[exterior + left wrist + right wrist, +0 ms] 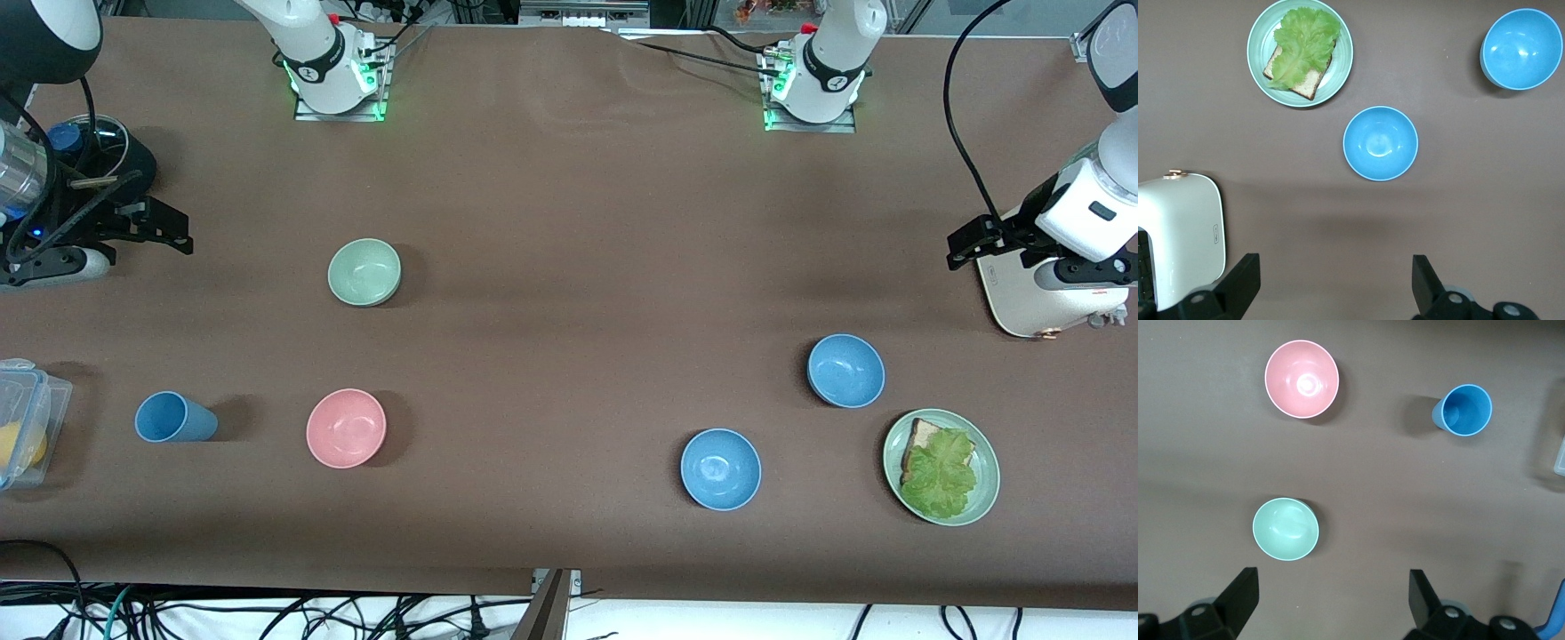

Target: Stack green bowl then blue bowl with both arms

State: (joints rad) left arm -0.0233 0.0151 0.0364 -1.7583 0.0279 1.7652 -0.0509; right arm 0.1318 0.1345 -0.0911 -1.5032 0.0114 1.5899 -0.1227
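The green bowl (364,272) sits upright on the brown table toward the right arm's end; it also shows in the right wrist view (1285,529). Two blue bowls stand toward the left arm's end: one (845,370) (1380,143) and one nearer the front camera (721,468) (1523,48). My right gripper (172,229) (1333,597) is open and empty, up over bare table beside the green bowl. My left gripper (965,242) (1336,280) is open and empty, up over bare table beside a white appliance, apart from the blue bowls.
A pink bowl (346,428) and a blue cup (174,418) stand nearer the front camera than the green bowl. A green plate (981,498) with toast and lettuce sits beside the blue bowls. A white appliance (1040,302) and a clear box (27,427) sit at the table's ends.
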